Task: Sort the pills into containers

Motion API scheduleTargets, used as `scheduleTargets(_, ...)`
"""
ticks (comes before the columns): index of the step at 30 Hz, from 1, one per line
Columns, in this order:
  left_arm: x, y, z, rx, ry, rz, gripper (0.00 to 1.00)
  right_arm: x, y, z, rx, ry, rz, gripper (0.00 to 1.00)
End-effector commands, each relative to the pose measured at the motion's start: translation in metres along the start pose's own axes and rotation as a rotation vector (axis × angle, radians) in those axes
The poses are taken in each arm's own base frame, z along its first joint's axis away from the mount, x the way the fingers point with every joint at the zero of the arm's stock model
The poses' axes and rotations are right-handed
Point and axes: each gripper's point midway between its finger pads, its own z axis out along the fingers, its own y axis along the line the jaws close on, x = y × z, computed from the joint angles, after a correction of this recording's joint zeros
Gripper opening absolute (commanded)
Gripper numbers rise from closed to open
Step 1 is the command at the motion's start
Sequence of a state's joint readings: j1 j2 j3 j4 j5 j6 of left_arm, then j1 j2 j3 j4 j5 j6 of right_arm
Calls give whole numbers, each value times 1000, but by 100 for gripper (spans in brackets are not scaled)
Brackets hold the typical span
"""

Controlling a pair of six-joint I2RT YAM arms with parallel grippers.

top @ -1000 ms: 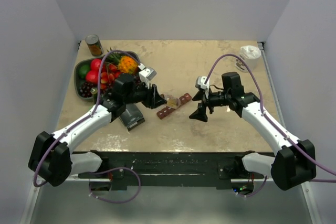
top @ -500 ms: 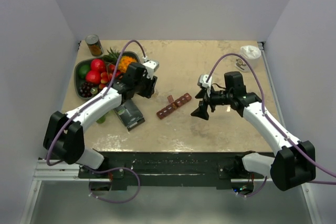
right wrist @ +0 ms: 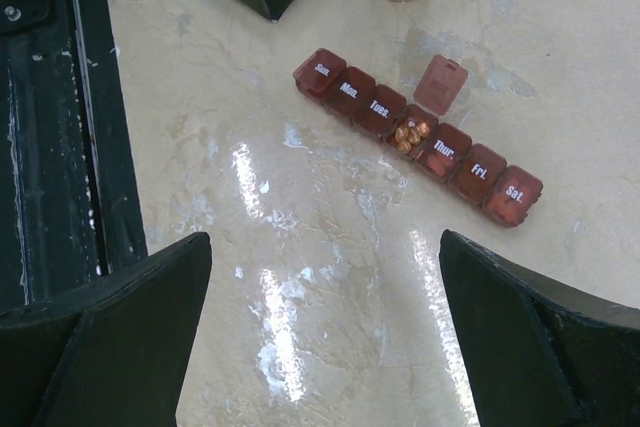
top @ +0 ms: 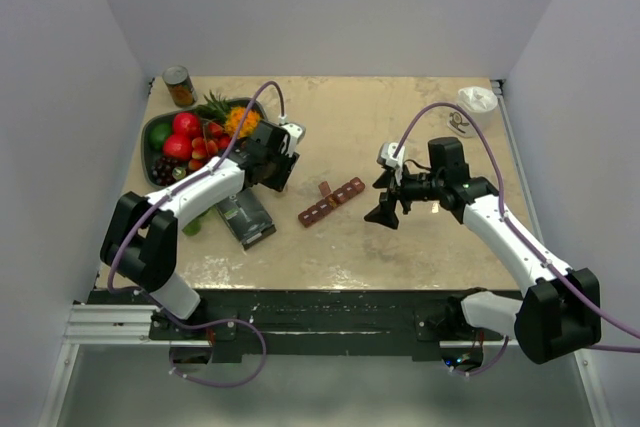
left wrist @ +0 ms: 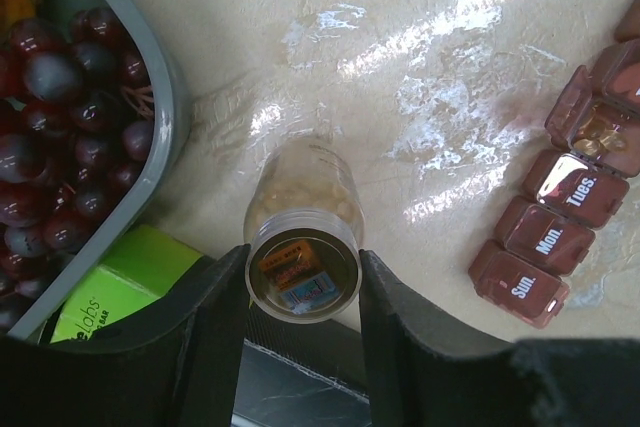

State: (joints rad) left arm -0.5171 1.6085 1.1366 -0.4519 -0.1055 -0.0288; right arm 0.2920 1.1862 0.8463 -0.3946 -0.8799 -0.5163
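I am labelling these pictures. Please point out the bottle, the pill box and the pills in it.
bottle [left wrist: 302, 269], left wrist view, on its round end facing the camera.
pill box [right wrist: 385, 110], right wrist view, on the Tues. lid.
pills [right wrist: 410, 133], right wrist view, in the open compartment.

A brown-labelled tin can [top: 180, 86] stands behind a grey fruit bowl [top: 146, 137]; a black box [top: 247, 219] lies nearer, a white cup [top: 476, 102] far right

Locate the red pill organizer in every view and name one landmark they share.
Top external: pill organizer lies mid-picture, on a diagonal.
Left wrist: at the right edge, partly cut off.
Right wrist: at the centre, whole strip showing.
Landmark: its one raised lid, mid-row.
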Motion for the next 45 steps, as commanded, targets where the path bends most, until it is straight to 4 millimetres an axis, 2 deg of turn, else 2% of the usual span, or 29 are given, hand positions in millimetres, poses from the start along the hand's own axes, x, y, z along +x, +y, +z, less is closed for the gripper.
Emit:
scheduleTargets(1, -20, 8, -7, -27, -43, 13, 50, -6, -3, -3, 21, -23, -26, 99)
scheduleTargets(11, -31, 6, -31, -3, -117, -13, 74, -3, -2, -3, 4, -17, -44, 99)
scheduleTargets(15, -44, 12, -56, -17, -222, -12, 82, -1, -2, -2, -7, -5, -49, 99)
scheduleTargets(16, -50, 14, -61, -26, -256, -18, 90, -2, -2, -3, -9, -2, -49, 99)
scheduleTargets(19, -57, 19, -78, -42, -339, -31, 98, -4, -5, -2, -18, 8, -59, 99)
scheduleTargets(23, -64, 20, -100, -31, -424, -44, 99, -6, -8, -5, -25, 41, -102, 99)
scheduleTargets(29, -65, 13, -115, 14, -478, -49, 99, -18, -17, -8, -47, 67, -201, 99)
scheduleTargets(32, -66, 6, -127, 60, -529, -33, 99, -22, -23, -6, -59, 73, -241, 99)
scheduleTargets(34, -74, -9, -142, 144, -601, -2, 99, -26, -27, -5, -65, 73, -274, 99)
scheduleTargets(39, -76, -33, -182, 289, -791, 43, 99, -14, -32, 6, -136, 112, -380, 99)
scheduleTargets(42, -66, -41, -188, 333, -821, 73, 99, -1, -31, 11, -197, 155, -462, 99)
scheduleTargets(45, -55, -52, -189, 391, -820, 111, 99, 9, -38, 17, -194, 214, -535, 99)
